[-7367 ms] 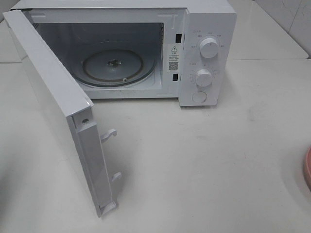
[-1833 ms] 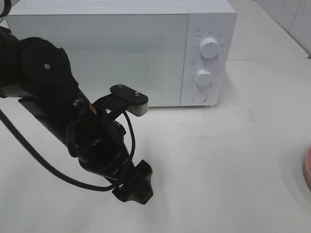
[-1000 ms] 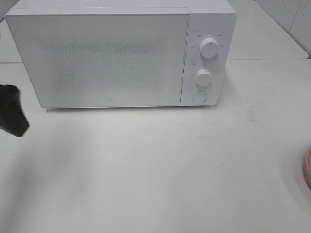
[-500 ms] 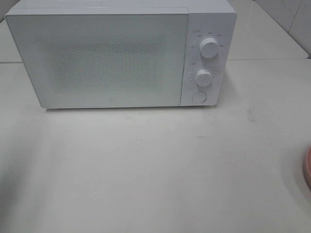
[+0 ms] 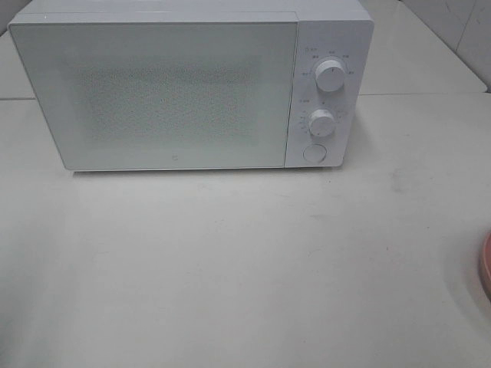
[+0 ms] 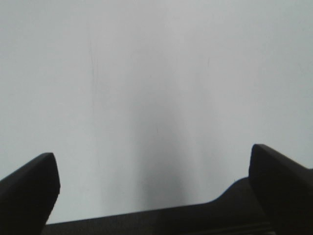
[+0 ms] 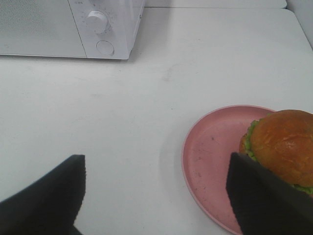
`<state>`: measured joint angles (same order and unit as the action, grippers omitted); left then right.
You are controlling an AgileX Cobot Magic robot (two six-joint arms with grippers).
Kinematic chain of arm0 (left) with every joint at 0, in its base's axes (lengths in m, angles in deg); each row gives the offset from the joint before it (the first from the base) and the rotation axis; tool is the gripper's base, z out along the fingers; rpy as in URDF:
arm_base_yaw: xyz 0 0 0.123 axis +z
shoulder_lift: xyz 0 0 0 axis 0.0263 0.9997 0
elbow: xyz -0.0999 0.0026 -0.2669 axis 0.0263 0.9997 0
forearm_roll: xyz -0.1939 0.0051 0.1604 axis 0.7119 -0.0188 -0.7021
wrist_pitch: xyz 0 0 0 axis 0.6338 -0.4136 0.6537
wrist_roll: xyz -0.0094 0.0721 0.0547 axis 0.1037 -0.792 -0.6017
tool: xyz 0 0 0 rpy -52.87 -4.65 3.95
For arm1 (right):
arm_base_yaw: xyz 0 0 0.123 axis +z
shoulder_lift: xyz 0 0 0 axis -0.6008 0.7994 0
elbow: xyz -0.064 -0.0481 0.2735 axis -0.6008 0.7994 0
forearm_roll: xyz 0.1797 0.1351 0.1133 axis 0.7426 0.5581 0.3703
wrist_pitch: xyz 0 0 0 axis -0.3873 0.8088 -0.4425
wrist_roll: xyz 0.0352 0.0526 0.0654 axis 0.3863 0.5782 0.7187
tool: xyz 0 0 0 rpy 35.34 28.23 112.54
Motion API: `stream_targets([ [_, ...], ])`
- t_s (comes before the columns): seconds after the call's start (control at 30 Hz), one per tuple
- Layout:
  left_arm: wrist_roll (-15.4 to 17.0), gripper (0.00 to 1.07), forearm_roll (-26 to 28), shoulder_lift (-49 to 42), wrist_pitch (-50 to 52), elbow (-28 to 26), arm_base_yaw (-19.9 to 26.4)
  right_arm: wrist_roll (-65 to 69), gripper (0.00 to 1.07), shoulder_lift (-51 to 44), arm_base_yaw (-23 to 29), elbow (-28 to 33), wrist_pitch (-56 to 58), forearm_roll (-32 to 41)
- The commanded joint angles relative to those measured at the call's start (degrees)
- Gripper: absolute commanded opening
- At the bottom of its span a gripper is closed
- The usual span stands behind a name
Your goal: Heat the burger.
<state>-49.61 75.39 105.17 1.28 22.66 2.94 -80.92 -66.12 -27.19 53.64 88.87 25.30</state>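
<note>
A smooth pale table fills the scene. The boxy white microwave sits across the upper frame, its speckled door shut, two round knobs at right. A round pink plate at lower right carries the burger, glossy brown bun over lettuce. The right gripper and left gripper are both spread wide, holding nothing

exterior high: looks down at microwave front | right wrist: low, shares microwave corner, table | left wrist: close on blank surface
</note>
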Motion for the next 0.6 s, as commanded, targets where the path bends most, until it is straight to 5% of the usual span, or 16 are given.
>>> stream_targets([
  [0.03,-0.17,1.01,-0.74,-5.84,0.63,0.46,0.06,-0.63,0.76,-1.49,-0.4,0.0,-0.57,-0.11],
  [0.6,0.06,1.01,0.69,-30.14,-1.72,1.78,-0.06,-0.63,0.76,-1.49,-0.4,0.0,-0.57,-0.11],
])
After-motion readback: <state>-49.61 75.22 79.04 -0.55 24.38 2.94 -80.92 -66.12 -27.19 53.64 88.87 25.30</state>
